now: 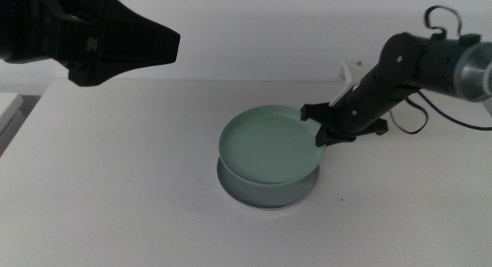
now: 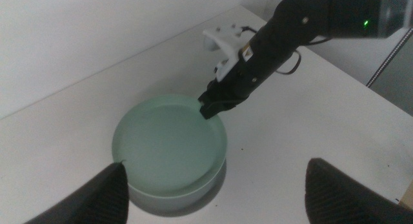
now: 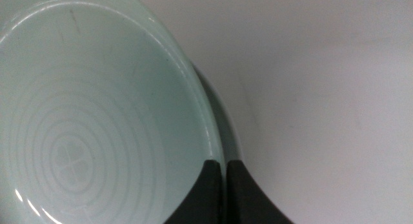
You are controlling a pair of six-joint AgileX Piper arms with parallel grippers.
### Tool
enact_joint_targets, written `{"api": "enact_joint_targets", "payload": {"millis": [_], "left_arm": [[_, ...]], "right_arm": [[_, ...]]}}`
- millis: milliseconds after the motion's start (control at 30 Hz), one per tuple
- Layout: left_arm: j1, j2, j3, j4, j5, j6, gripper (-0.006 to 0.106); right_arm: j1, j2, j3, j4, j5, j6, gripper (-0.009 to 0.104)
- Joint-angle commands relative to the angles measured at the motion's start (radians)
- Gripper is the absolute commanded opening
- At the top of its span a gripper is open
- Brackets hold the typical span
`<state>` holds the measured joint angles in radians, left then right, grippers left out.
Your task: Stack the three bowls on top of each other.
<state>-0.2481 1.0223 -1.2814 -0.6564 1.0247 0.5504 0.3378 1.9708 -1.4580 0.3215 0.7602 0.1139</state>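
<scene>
Mint bowl (image 1: 269,148) near table (image 1: 115,190) centre, held tilted just above a stack, far-right rim raised. Beneath it, grey bowl (image 1: 265,196) showing as a darker band along the near side; below that, a thin white edge of the white bowl (image 1: 257,208) touching the table. Seen from the right wrist, only mint bowl (image 3: 97,121) and a sliver of a darker rim (image 3: 222,130) beside it; which lower bowl, cannot tell. Right gripper (image 1: 321,135) reaching in from the right, at the mint bowl's right rim, jaws pinched close together on that rim, one jaw inside, one outside. Same grip visible from the left wrist: right gripper (image 2: 210,108) clamped on the far rim of the mint bowl (image 2: 169,143). In the right wrist view, right gripper (image 3: 225,185) with jaws nearly meeting, bowl edge between them. Left gripper (image 1: 165,44) high at upper left, well apart from the stack, holding nothing; in its own view, left gripper (image 2: 213,192) with jaws spread wide, bowls in sight between them. Concentric rings faintly visible inside the mint bowl.
</scene>
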Motion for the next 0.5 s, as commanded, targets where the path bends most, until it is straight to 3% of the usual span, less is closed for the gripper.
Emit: {"api": "enact_joint_targets", "payload": {"millis": [0, 300, 367, 467], "left_arm": [[-0.001, -0.011, 0.003, -0.005, -0.013, 0.001, 0.094], [-0.001, -0.011, 0.003, -0.005, -0.013, 0.001, 0.094], [-0.001, -0.011, 0.003, -0.005, -0.013, 0.001, 0.094], [-0.001, -0.011, 0.003, -0.005, -0.013, 0.001, 0.094]], "right_arm": [[0.016, 0.012, 0.002, -0.012, -0.033, 0.006, -0.002], [0.024, 0.042, 0.002, -0.018, -0.046, 0.017, 0.001], [0.024, 0.04, 0.002, -0.02, -0.046, 0.015, 0.013], [0.024, 0.038, 0.002, -0.02, -0.046, -0.01, 0.042]]}}
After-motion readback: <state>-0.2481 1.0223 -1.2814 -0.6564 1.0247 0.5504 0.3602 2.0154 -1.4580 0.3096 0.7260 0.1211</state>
